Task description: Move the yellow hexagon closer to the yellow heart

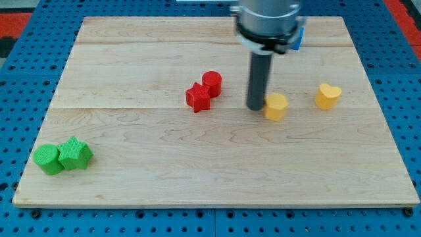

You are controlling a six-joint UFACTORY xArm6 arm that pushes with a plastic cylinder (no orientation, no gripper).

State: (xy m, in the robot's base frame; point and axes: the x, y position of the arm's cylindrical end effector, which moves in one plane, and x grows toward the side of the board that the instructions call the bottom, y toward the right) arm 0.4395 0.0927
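Pushing yellow hexagon block [276, 105] toward yellow heart block [327, 96] | hexagon lies near heart, on its view-left, apart | my tip [255, 106] touches hexagon's far side from heart | no jaws fitted | we advise a straight, centred, slow shove, lest it slips aside.
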